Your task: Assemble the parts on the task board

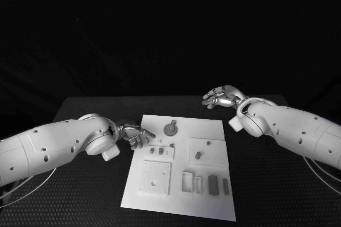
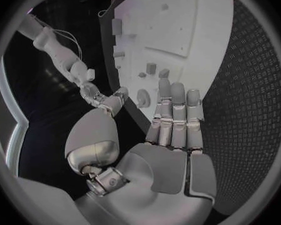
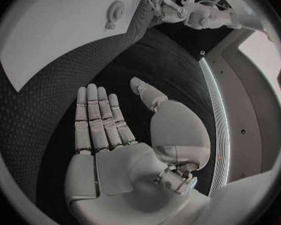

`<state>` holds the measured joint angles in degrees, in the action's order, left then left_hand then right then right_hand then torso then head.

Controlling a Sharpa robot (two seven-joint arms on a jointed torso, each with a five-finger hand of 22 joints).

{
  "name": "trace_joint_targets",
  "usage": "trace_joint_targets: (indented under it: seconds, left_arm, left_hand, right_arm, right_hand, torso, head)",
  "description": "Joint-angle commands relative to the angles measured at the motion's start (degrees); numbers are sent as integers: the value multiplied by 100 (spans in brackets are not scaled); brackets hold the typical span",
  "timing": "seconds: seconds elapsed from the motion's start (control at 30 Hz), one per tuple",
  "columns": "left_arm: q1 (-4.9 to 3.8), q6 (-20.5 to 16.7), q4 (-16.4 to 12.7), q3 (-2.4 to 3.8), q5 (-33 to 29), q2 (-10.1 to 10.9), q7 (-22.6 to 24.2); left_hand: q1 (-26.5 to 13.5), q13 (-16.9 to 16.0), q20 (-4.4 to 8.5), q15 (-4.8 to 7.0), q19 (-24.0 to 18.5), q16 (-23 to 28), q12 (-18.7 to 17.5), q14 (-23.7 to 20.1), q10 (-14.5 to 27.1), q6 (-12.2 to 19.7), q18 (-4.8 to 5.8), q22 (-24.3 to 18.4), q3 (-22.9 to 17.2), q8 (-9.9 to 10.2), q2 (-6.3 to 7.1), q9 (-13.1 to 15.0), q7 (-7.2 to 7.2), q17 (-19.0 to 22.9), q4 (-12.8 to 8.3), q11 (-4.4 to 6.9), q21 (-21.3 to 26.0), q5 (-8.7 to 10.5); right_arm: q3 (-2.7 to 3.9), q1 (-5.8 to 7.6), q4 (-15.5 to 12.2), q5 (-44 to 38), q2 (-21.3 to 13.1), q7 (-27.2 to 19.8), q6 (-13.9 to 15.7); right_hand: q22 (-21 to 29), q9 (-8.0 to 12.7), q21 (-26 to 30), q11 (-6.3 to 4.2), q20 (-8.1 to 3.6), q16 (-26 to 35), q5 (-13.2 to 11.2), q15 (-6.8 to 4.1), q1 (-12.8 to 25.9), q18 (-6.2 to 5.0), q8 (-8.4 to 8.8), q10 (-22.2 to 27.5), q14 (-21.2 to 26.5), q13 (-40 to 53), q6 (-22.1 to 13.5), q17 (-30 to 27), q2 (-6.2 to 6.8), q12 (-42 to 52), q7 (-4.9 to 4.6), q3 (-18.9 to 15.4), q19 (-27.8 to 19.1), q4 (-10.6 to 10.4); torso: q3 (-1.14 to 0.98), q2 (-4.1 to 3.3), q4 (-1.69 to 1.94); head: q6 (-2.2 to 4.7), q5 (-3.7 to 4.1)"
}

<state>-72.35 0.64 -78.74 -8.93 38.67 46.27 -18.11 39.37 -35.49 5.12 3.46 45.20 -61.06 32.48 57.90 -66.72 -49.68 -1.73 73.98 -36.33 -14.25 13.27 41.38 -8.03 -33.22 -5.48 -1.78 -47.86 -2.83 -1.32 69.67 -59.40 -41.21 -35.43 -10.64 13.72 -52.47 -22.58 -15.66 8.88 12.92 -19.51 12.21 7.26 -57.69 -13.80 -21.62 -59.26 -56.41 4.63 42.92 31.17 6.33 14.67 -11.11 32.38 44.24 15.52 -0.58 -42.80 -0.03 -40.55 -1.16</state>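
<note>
The white task board (image 1: 204,125) lies in the middle of the black table. A round grey part (image 1: 171,129) sits near its far edge, and small grey parts (image 1: 161,150) stand further in, one more (image 1: 199,154) on a raised square plate. My left hand (image 1: 135,135) hovers at the board's left edge, holding nothing. In the left wrist view its fingers (image 2: 175,110) are stretched out over the board's rim (image 2: 203,15), close to the round part (image 2: 143,98). My right hand (image 1: 221,97) is raised beyond the board's far right corner, flat and empty (image 3: 100,120).
Two grey pieces lie by two empty white frames near the board's front edge, beside a square recessed plate (image 1: 155,178). Black textured table (image 1: 270,178) surrounds the board on all sides. The right wrist view shows the board (image 3: 47,45) and my left hand (image 3: 156,2) far off.
</note>
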Motion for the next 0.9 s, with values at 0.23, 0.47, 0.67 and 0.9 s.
trace_joint_targets:
  seconds: [0.23, 0.47, 0.67, 0.9]
  left_arm:
    - [-11, -730, 194, 4, -1707, 54, 2085]
    - [-12, -1092, 216, 4, -2310, 62, 2872]
    - [-12, -1153, 183, 4, -2347, 50, 3004]
    - [-12, -1428, 197, 3, -1097, -8, 3061]
  left_hand:
    - [832, 304, 205, -196, -215, 356, -257, -130, 186, -53, 81, -145, 16, -75, -1077, 13, -24, 309, -860, -42, 368, -36]
    - [1263, 417, 165, -226, -231, 406, -305, -102, 159, -119, 93, -172, 46, -131, -969, 4, -10, 381, -1070, -38, 480, 3]
    - [1748, 593, 114, -287, -299, 545, -522, -177, 273, -238, 107, -189, -1, -189, -887, -5, 6, 475, -1096, -87, 587, -7]
    - [2170, 973, 55, -345, -348, 686, -1030, -177, 307, -265, 129, -188, 68, -164, -761, -89, -2, 576, -1089, -223, 727, -10]
  right_arm:
    - [-50, -60, -708, -2778, 116, 421, -31]
    - [-228, -60, -966, -3945, 332, 641, -88]
    - [-369, -63, -1021, -4290, 452, 727, -105]
    - [-371, -64, -1049, -4209, 382, 750, 261]
  right_hand:
    - [-463, 6, -768, -275, -421, -790, -166, -548, -602, -120, -228, -481, -950, 378, 395, 902, 100, 401, 97, 322, 1090, 81]
    - [-878, 15, -1307, -376, -666, -1155, -497, -785, -819, -120, -278, -581, -1283, 735, 522, 1761, 208, 555, 140, 708, 1490, 91]
    - [-1117, 22, -1582, -374, -787, -1238, -577, -826, -792, -120, -292, -520, -1499, 852, 541, 2282, 255, 357, 199, 790, 1656, 86]
    - [-1189, 32, -1634, -372, -815, -1189, -555, -828, -735, -120, -290, -555, -1554, 891, 538, 2495, 271, 208, 193, 827, 1691, 73]
  torso:
    - [8, -2, -1]
    - [15, -6, -4]
    - [19, -4, 17]
    - [6, -4, -9]
  head:
    - [22, -13]
    - [48, -12]
    - [50, -12]
    - [58, -51]
